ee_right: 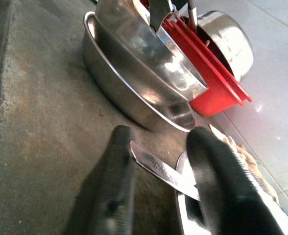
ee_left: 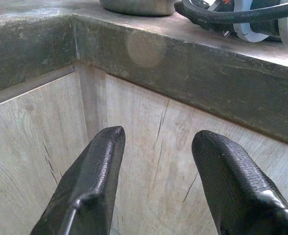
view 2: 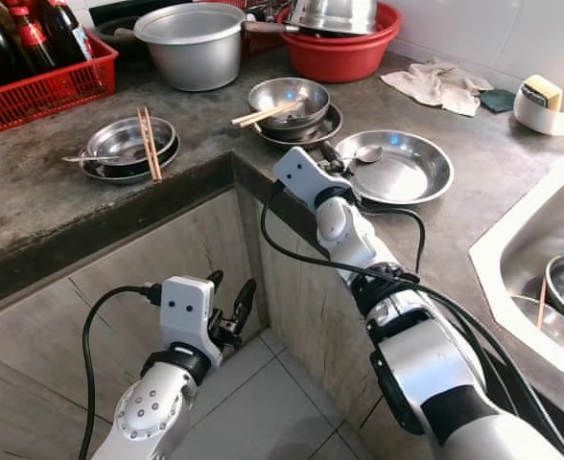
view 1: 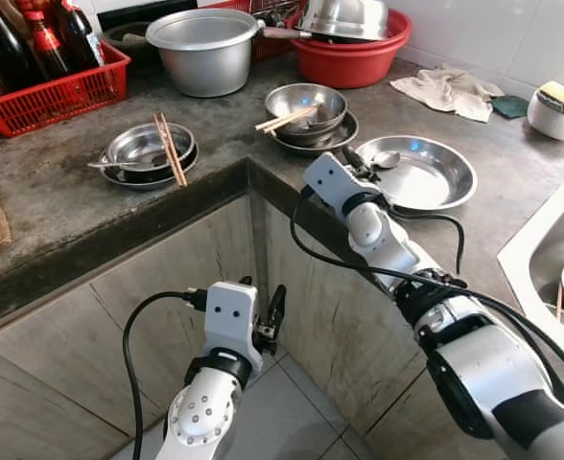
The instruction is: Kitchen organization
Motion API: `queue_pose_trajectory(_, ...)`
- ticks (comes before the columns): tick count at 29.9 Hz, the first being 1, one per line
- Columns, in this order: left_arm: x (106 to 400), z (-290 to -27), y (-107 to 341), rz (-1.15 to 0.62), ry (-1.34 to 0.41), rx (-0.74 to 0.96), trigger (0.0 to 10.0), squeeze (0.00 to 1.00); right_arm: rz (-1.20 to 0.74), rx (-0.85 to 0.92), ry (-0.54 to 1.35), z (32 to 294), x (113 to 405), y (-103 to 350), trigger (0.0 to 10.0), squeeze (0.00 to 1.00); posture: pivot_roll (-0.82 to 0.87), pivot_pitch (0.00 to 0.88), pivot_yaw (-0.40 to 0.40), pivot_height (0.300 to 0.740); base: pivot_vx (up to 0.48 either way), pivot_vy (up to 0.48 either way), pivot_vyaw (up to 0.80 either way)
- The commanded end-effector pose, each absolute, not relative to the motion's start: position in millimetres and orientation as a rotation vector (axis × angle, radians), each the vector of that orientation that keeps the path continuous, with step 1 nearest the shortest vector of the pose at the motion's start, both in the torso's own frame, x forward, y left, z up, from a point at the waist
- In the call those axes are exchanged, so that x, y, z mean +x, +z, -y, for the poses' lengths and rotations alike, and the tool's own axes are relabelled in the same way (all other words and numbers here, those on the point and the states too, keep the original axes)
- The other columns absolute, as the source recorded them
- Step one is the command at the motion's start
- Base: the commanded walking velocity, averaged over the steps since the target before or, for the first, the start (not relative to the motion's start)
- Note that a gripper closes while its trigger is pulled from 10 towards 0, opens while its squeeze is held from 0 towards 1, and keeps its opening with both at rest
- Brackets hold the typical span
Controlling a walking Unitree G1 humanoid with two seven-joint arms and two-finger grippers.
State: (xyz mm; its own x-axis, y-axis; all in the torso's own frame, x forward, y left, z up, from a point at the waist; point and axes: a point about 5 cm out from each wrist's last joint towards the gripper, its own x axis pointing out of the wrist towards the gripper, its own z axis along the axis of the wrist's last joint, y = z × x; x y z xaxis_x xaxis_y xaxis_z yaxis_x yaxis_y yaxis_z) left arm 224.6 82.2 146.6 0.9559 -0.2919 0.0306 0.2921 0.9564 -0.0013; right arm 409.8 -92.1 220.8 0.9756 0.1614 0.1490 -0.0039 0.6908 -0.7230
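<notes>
A steel spoon [view 1: 386, 158] lies with its bowl on the rim of a wide steel plate [view 1: 435, 182] on the grey counter. My right gripper [view 1: 359, 161] rests low on the counter beside that plate, open, with the spoon's handle [ee_right: 158, 169] lying across the gap between its fingers. Just beyond stands a steel bowl [view 1: 306, 103] on a plate with chopsticks [view 1: 284, 120] in it. Another steel bowl [view 1: 146, 149] with chopsticks [view 1: 170, 149] sits further left. My left gripper [view 1: 263, 287] hangs open below the counter, facing the cabinet front [ee_left: 149, 161], holding nothing.
At the back stand a big aluminium pot [view 1: 205, 48], a red basin [view 1: 354, 53] of steel ware and a red basket [view 1: 57, 96] of bottles. A cloth [view 1: 450, 91] and a sponge holder [view 1: 555, 107] lie right. The sink [view 1: 551, 259] opens at the far right.
</notes>
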Motion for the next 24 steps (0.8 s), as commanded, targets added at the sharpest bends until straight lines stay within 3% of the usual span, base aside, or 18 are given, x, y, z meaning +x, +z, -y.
queue_pose_trajectory(1, 224, -82, 149, 0.036, -0.303, -0.002, 10.0, 0.00, 0.249, -0.800, 0.089, 90, 411, 233, 0.0, 0.00, 0.12, 0.143, -0.024, 0.740, 0.000, 0.000, 0.00)
queue_pose_trajectory(19, 229, -84, 151, 0.048, -0.293, 0.005, 10.0, 0.00, 0.343, -0.757, 0.034, 93, 413, 257, 0.0, 0.00, 0.12, 0.144, -0.023, 0.740, 0.000, 0.000, 0.00)
queue_pose_trajectory(23, 231, -84, 151, 0.055, -0.291, 0.008, 10.0, 0.00, 0.482, -0.702, -0.024, 98, 409, 279, 0.0, 0.00, 0.12, 0.135, -0.022, 0.740, 0.000, 0.000, 0.00)
queue_pose_trajectory(24, 232, -85, 152, 0.059, -0.290, 0.009, 10.0, 0.00, 0.542, -0.622, -0.029, 101, 405, 289, 0.0, 0.00, 0.12, 0.127, -0.019, 0.740, 0.000, 0.000, 0.00)
